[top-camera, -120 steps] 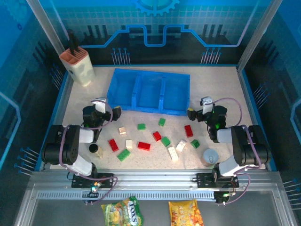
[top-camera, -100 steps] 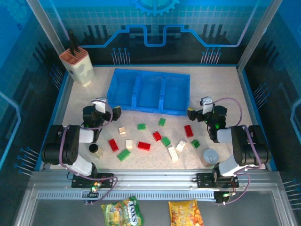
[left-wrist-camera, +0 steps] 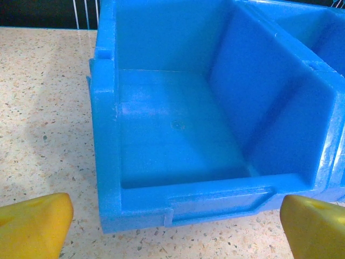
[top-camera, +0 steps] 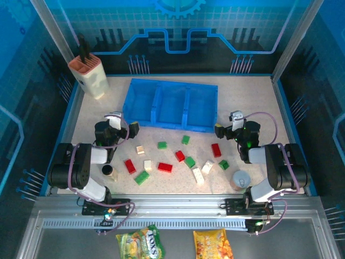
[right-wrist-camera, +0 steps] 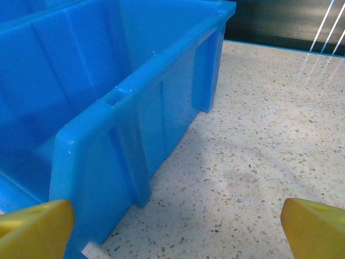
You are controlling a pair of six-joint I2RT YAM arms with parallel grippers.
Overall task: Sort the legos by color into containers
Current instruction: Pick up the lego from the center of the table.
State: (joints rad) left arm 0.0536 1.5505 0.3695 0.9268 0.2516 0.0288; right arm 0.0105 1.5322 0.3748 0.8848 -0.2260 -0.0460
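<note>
Between the tray (top-camera: 168, 123) and the table's (top-camera: 259, 108) near edge, red, green and cream legos (top-camera: 165, 167) lie scattered. The left gripper (top-camera: 130, 129) and right gripper (top-camera: 218, 131) hang by the tray's front corners, spread wide apart, holding nothing. Those bricks look light, rigid and slick: pinch across the long flat sides.

A speckled beige worktop (top-camera: 253, 97) carries a bright blue rectangular plastic tray (top-camera: 172, 126) with three compartments. On the near side of the tray, small red, green and cream plastic bricks (top-camera: 165, 167) lie scattered. An orange-and-cream knife block (top-camera: 90, 75) stands off the tray's far left corner. A grey round cup (top-camera: 240, 178) sits well to the near side of its right end, and a small dark-capped bottle (top-camera: 108, 170) to the near side of its left end.
</note>
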